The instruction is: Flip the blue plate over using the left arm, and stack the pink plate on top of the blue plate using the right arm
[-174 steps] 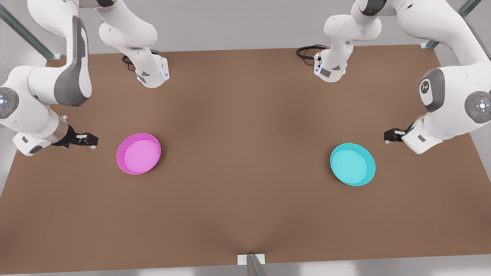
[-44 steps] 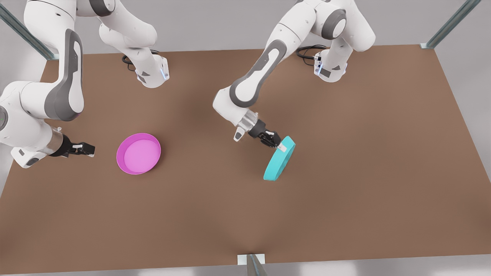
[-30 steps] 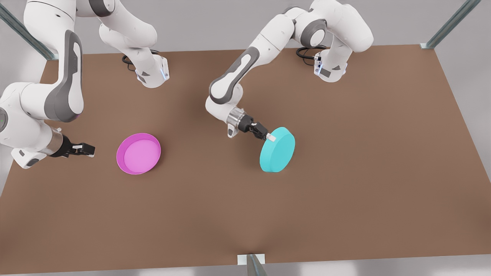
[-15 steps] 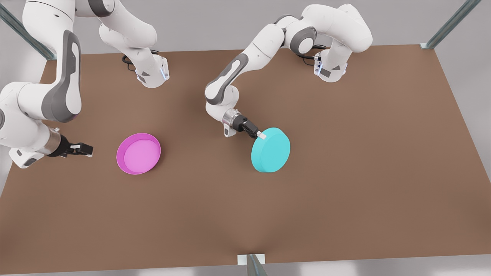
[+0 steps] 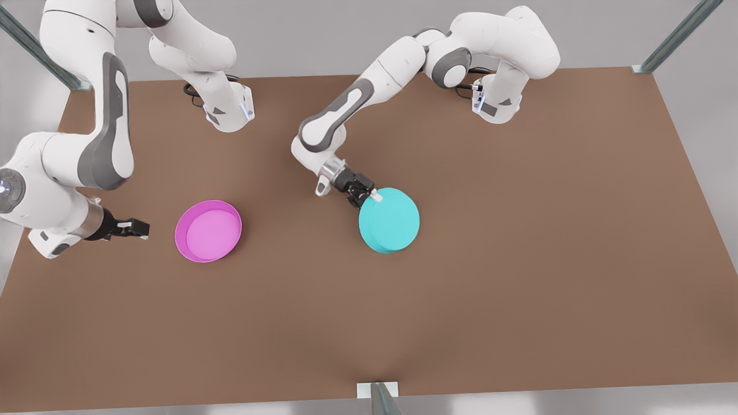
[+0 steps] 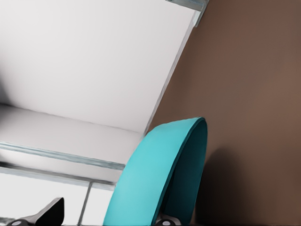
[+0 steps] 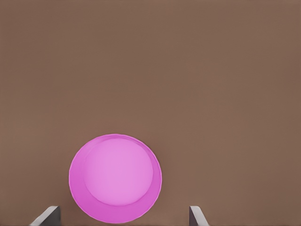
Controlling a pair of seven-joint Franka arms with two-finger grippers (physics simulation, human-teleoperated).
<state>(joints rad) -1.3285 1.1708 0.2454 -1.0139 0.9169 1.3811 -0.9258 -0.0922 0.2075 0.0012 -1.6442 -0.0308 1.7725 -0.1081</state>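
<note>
Near the front view's centre, my left tool [image 5: 364,194] lets go of the rim of the round turquoise plastic plate [image 5: 390,221], base up, stiff and light. At left, my right tool [image 5: 136,229] waits spread beside the pink plastic plate [image 5: 208,231] on the bench [image 5: 519,288]; I would take its thin rim.

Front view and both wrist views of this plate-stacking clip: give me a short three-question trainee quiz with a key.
1. True or false: the blue plate now shows its flat underside.
2. Which gripper is letting go of the blue plate's rim: A) left gripper B) right gripper?
3. Fill in: the pink plate lies on the table with its hollow facing ____.

Key: 1 true. 2 A; the left wrist view has the blue plate between its fingers, while the right gripper waits open beside the pink plate. 3 up.
</note>
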